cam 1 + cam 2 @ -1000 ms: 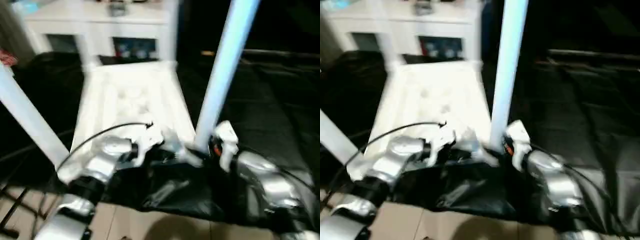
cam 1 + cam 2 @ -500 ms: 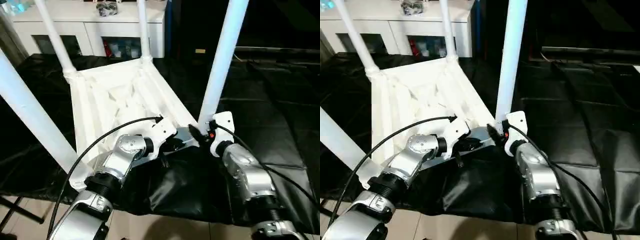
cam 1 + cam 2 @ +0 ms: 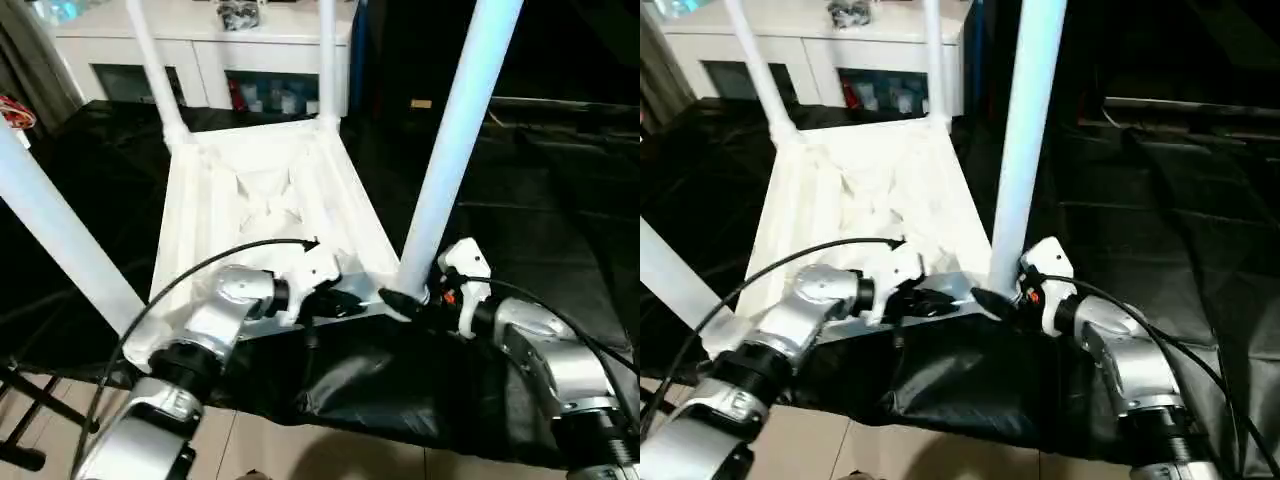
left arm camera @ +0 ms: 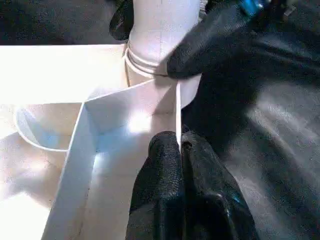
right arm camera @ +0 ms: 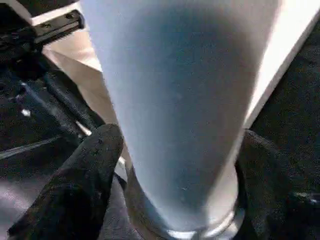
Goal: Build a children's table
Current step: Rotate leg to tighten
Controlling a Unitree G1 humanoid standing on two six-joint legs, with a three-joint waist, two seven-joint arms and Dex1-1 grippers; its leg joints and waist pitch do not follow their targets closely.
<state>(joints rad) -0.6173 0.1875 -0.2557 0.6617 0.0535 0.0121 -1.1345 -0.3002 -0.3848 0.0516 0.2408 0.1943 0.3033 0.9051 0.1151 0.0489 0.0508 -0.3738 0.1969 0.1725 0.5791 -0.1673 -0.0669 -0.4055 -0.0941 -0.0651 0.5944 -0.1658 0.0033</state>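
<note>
Children's table (image 3: 265, 200) is inverted, legs upward, length running away; rim pinched by left gripper (image 4: 180, 150), near leg (image 3: 450, 150) straddled by right gripper (image 5: 175, 165).

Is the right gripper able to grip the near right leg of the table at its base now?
Probably yes. The right gripper already has one black finger on each side of the near right leg, low by the corner socket. Nothing stands between them.

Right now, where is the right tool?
In the left eye view, the right tool sits at the base of the near right leg, at the upturned table top's corner.
</note>
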